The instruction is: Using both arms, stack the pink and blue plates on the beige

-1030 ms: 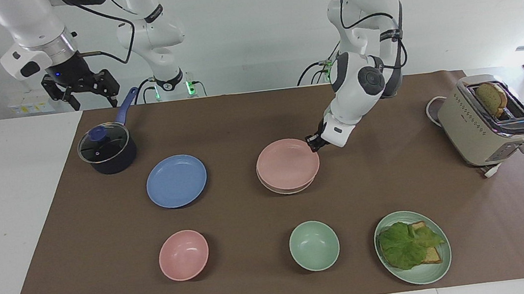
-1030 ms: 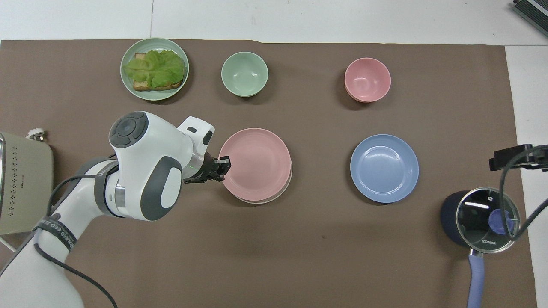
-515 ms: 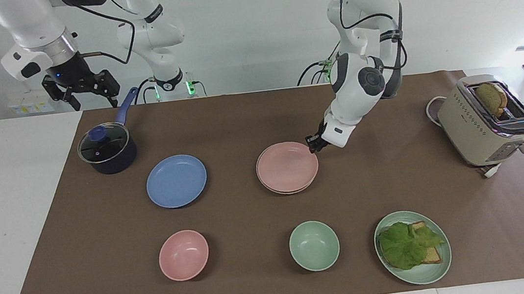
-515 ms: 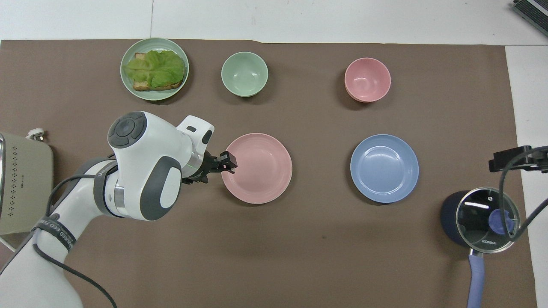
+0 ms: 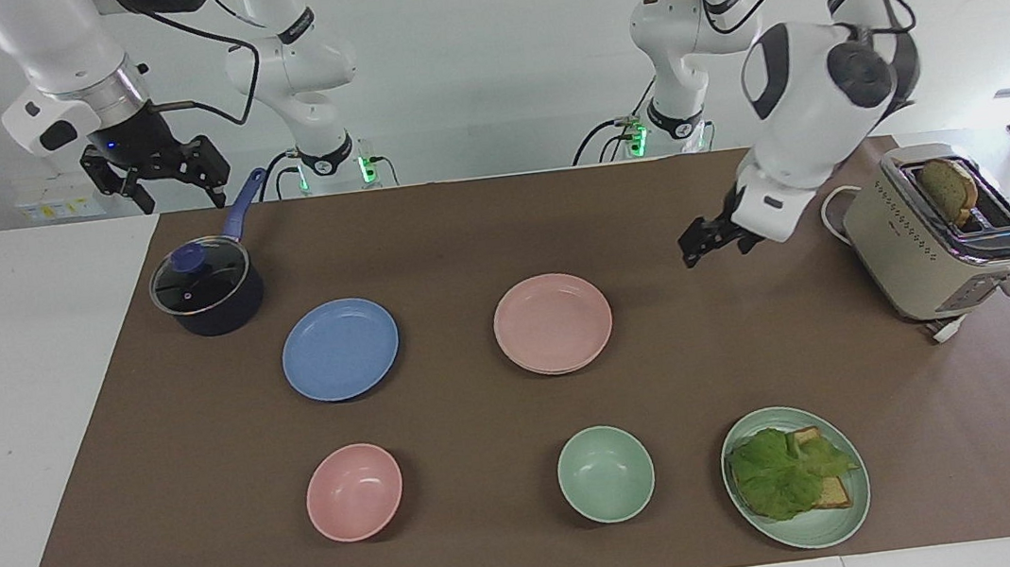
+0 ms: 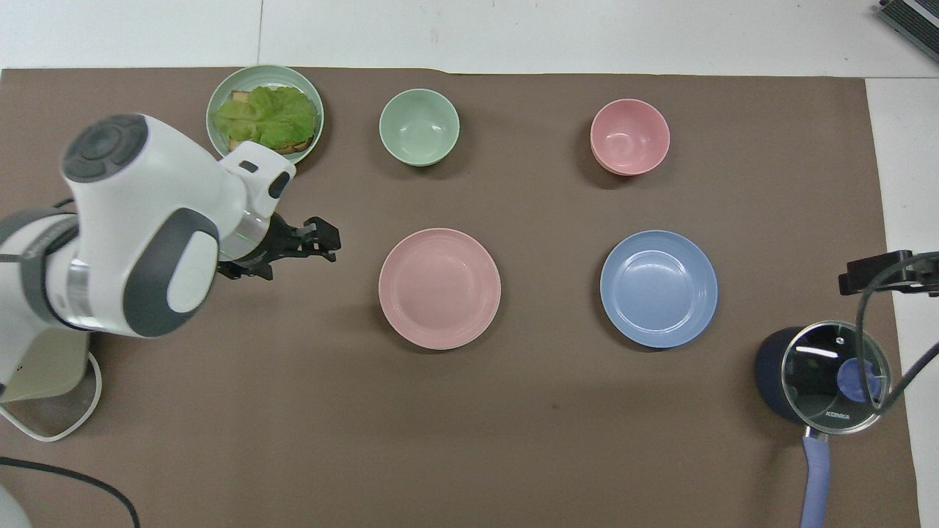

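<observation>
the pink plate (image 5: 553, 321) sits on the beige plate (image 5: 562, 368), which is hidden under it, mid-desk. the left gripper (image 5: 711, 241) hangs over bare brown mat (image 5: 461, 231) beside them, fingers apart, holding nothing. the blue plate (image 5: 340, 349) lies alone near the saucepan (image 5: 207, 287). the right gripper (image 5: 160, 175) waits above the desk edge, spread wide and empty.

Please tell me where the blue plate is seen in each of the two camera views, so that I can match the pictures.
Facing view: the blue plate lies in the picture's left half, just below the dark saucepan.
Overhead view: the blue plate lies in the right half, just above that saucepan.
Shared landmark: the pink plate, beside it at the table's middle, rests on another plate.
</observation>
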Robot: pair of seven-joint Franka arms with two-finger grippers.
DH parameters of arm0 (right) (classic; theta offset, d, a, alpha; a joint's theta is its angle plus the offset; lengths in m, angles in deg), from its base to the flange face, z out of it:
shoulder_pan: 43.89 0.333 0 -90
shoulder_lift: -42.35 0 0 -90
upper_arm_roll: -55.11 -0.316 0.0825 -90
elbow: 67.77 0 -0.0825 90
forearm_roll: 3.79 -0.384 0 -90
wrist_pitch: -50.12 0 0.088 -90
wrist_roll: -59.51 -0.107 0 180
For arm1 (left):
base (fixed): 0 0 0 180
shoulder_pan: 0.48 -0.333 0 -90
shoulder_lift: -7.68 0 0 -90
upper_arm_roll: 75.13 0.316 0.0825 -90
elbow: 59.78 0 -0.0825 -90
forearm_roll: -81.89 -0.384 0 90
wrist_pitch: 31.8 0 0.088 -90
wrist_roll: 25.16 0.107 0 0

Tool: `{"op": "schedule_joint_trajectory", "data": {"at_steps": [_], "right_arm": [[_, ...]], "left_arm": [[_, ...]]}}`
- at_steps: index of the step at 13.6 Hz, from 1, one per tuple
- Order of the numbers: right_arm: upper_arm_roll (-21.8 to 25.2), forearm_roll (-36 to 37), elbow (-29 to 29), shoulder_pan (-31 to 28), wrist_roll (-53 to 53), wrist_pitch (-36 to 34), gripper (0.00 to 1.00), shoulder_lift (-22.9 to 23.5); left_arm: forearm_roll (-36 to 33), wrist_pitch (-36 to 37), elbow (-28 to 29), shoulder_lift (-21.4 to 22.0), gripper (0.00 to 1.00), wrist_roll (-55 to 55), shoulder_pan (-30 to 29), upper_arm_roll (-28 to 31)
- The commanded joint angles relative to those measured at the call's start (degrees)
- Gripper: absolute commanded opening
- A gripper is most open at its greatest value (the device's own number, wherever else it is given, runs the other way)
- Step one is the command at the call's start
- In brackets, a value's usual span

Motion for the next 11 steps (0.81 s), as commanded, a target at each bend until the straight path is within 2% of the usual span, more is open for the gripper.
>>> {"op": "schedule_joint_trajectory", "data": {"at_steps": [1, 3, 5, 7, 8, 11], "right_arm": [[-0.4, -0.1, -2.1, -0.8, 0.1, 1.8, 1.0, -1.6], [-0.4, -0.7, -3.2, -0.8, 0.0, 2.1, 1.0, -1.6], [-0.5, -0.7, -4.2, -0.8, 0.5, 5.7, 1.0, -1.6], [-0.5, -0.7, -7.2, -0.5, 2.4, 8.3, 1.0, -1.0], [-0.5, -0.7, -9.5, -0.4, 3.2, 12.2, 1.0, -0.8], [-0.5, -0.8, -13.4, -0.3, 6.7, 19.5, 1.0, 3.8]], "left_arm": [[-5.5, 7.3, -5.1, 0.9, 1.0, 7.6, -5.2, -0.4], [-8.7, 10.3, -8.6, 1.4, 1.0, 12.4, -5.6, 0.0], [-8.5, 10.6, -8.9, 1.6, 1.0, 12.5, -5.6, 0.2], [-8.6, 10.1, -8.6, 5.1, 1.0, 12.4, -5.6, 0.0], [-8.6, 10.4, -8.6, 5.5, 1.0, 12.9, -5.8, 0.2], [-8.5, 10.1, -8.1, 5.9, 1.0, 12.6, -6.0, 0.2]]}}
